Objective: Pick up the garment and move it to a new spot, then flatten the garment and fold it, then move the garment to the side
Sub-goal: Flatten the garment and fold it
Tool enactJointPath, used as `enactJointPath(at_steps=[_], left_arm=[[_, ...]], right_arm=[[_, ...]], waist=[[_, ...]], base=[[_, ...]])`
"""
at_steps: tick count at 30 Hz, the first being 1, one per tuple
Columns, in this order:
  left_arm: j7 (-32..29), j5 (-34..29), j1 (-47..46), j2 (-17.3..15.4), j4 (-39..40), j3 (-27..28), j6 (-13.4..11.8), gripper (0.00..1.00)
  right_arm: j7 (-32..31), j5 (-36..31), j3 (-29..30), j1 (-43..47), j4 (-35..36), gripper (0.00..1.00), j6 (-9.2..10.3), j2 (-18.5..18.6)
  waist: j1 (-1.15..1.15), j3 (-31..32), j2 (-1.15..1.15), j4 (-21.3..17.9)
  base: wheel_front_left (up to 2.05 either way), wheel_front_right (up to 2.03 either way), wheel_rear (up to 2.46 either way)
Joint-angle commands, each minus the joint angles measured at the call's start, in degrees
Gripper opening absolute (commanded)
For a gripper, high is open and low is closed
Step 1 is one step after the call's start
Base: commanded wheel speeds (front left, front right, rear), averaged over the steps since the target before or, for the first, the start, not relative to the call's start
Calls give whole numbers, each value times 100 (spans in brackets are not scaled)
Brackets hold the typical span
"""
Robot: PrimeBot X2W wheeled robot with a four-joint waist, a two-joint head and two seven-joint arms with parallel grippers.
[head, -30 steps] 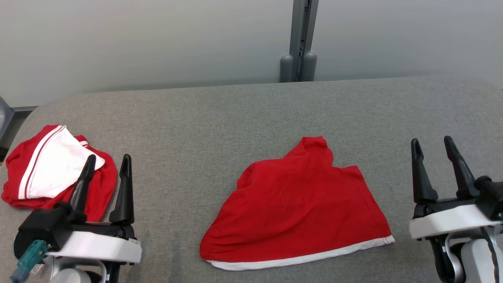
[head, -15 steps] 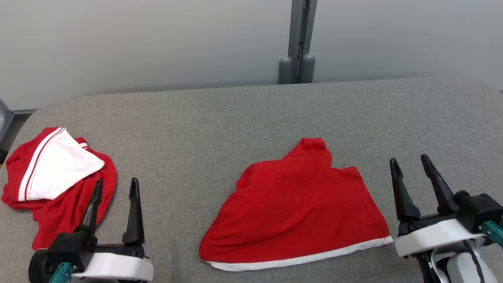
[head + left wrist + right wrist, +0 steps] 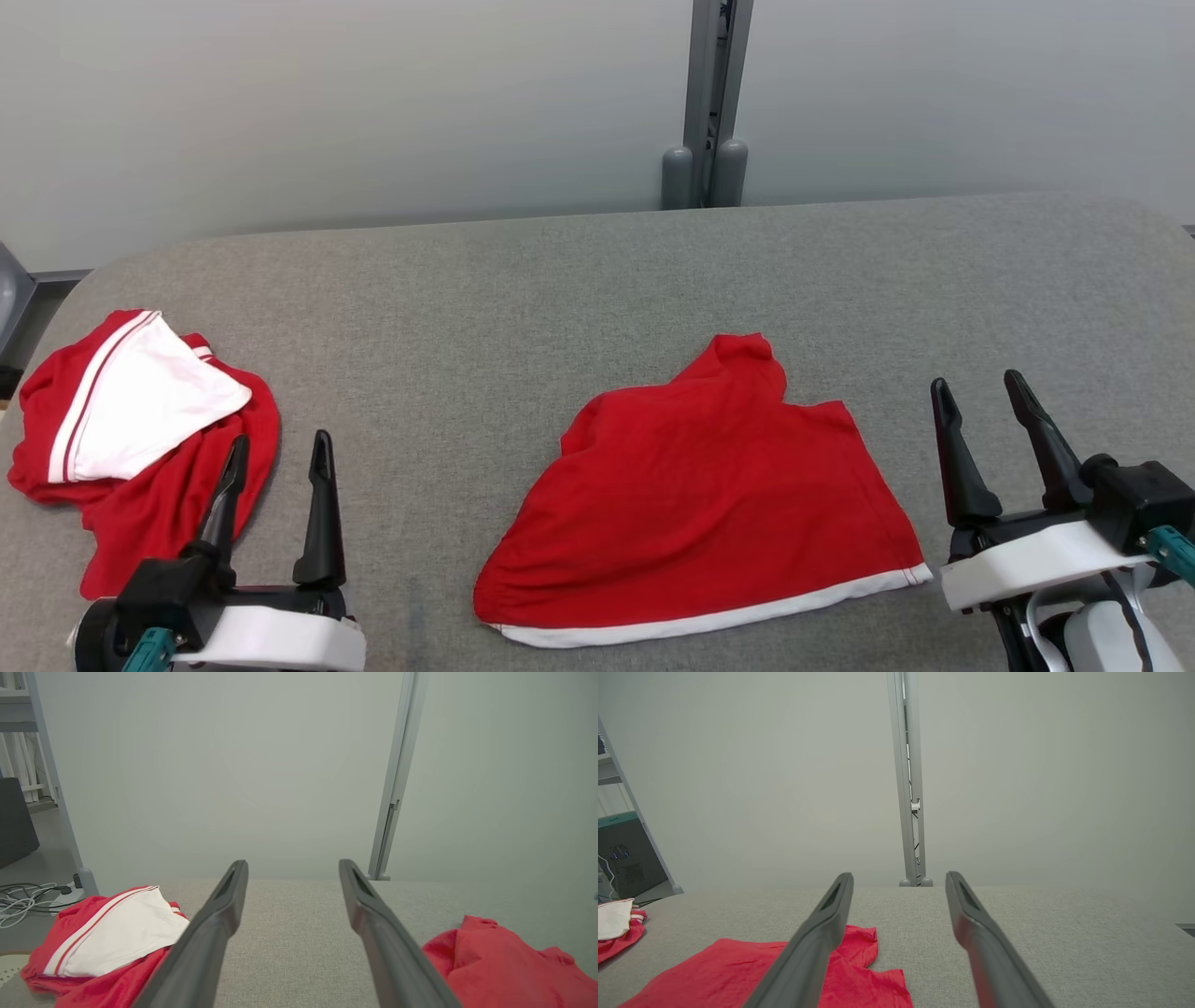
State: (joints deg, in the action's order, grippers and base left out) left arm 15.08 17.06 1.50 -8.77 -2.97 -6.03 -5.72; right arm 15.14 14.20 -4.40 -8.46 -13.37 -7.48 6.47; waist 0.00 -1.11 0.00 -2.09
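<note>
A red garment [image 3: 709, 495] with a white hem lies loosely spread in the middle of the grey padded table [image 3: 523, 289]; it is also in the right wrist view [image 3: 714, 970] and the left wrist view [image 3: 495, 956]. A second red-and-white garment [image 3: 140, 420] lies crumpled at the table's left end [image 3: 107, 933]. My left gripper [image 3: 280, 439] stands open and empty near the front edge, just right of the crumpled one. My right gripper [image 3: 976, 381] is open and empty, right of the spread garment's hem. Both [image 3: 293, 863] [image 3: 899, 875] hold nothing.
A pale wall with a grey upright post [image 3: 708, 103] runs behind the table. Cables [image 3: 28, 896] lie on the floor past the table's left end, and a dark box [image 3: 621, 863] stands there. Bare table surface lies behind and right of the spread garment.
Over the last second both grippers sank slightly. The head view tilted slightly. The garments have not moved.
</note>
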Motion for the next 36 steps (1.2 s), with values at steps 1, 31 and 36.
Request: enactJointPath(at_steps=[1,31,36], left_arm=[[12,-38,55,-4,-20,44,31,100],[-1835,411,535,-123,-176,-320,1021,100],[-2480,586,628,-185,-72,-640,1129,100]], right_arm=[[1,2,19,37,-4,100,-3,16],[-1212,884,-624,104,-486,100,-3,904],[-1946,1617,-1008,244,-738,100,-3,1111]], waist=[[0,13,0,-3],[0,-126,0,-50],[0,-175,0,-7]], base=[[0,0,0],[0,0,0],[0,0,0]])
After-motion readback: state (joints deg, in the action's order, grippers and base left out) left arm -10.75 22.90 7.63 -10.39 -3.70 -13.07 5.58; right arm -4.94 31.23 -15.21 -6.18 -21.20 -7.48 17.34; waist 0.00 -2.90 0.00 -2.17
